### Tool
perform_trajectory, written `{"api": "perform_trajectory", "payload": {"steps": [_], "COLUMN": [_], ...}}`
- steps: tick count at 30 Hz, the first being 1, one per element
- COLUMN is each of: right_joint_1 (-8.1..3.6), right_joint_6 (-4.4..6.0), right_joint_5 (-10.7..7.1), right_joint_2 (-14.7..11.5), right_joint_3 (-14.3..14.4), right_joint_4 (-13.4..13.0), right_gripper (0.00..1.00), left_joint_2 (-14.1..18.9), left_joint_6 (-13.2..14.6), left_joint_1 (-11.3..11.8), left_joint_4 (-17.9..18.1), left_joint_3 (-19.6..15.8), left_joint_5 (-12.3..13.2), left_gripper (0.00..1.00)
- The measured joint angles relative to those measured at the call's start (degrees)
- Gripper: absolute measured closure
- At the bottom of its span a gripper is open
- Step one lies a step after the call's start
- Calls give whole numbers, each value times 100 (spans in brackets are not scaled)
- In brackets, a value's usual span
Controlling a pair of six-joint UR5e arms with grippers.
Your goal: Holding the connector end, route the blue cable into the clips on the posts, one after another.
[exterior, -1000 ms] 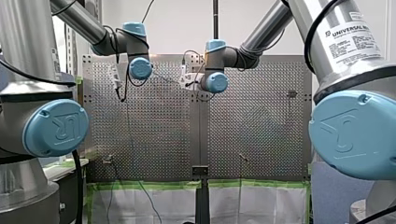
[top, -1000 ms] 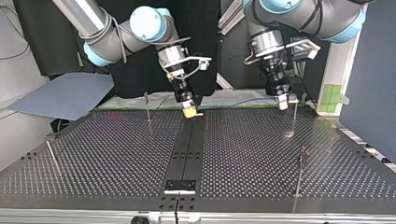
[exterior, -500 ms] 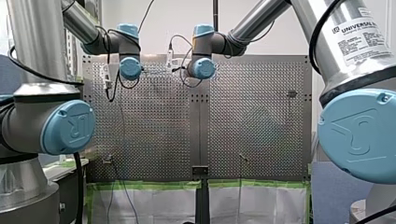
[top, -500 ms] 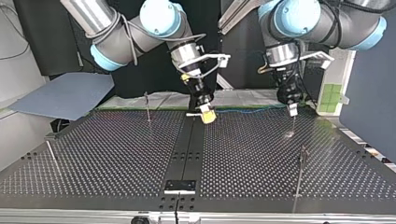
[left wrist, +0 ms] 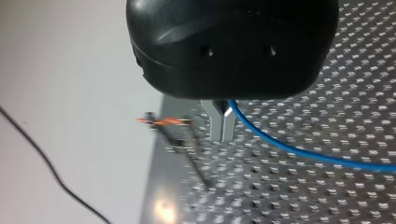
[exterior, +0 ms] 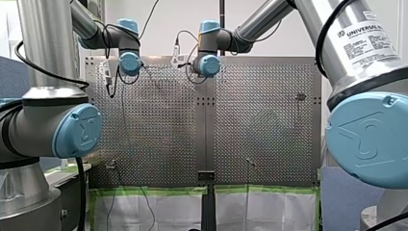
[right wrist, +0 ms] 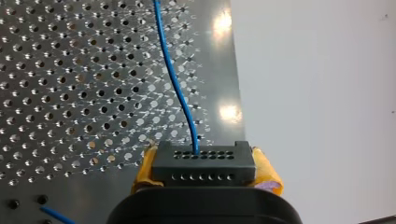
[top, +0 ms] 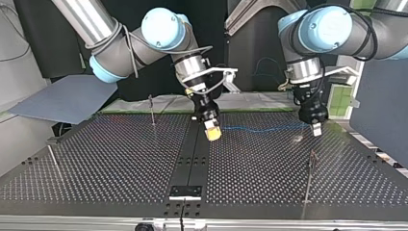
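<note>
1. Compared with the earlier frames, both grippers are now standing nearer to the top view's camera and further toward that view's right. The blue cable [top: 262,130] is stretching out over the perforated table [top: 110,159].
2. My right gripper [top: 212,132] is clamping the connector [right wrist: 203,163] between its yellow pads [right wrist: 267,171]. The cable is leaving the connector's face and running on ahead of the gripper, above the table.
3. My left gripper [top: 316,129], at the top view's right, is pinching the cable between its metal fingers [left wrist: 215,125], which are standing closed. The cable is trailing away to one side of them.
4. The cable is hanging as a nearly level span between the two grippers, over the table's far half.
5. A clip-topped post [top: 310,175] is standing nearer than my left gripper, at the top view's right. A second post [top: 151,109] is standing at the far left, and a third post [top: 53,161] at the near left. Both are well apart from the cable.
</note>
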Motion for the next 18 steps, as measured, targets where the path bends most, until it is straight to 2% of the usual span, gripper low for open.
{"api": "perform_trajectory", "payload": {"steps": [8, 18], "right_joint_1": [-28, 2], "right_joint_6": [36, 55], "right_joint_5": [-102, -184], "right_joint_2": [112, 185], "right_joint_3": [-209, -533], "right_joint_4": [42, 174], "right_gripper": [100, 100], "left_joint_2": [70, -37], "left_joint_6": [-10, -11], "left_joint_1": [135, 336], "left_joint_4": [-149, -227], "left_joint_3": [308, 470], "left_joint_5": [62, 317], "left_gripper": [100, 100]}}
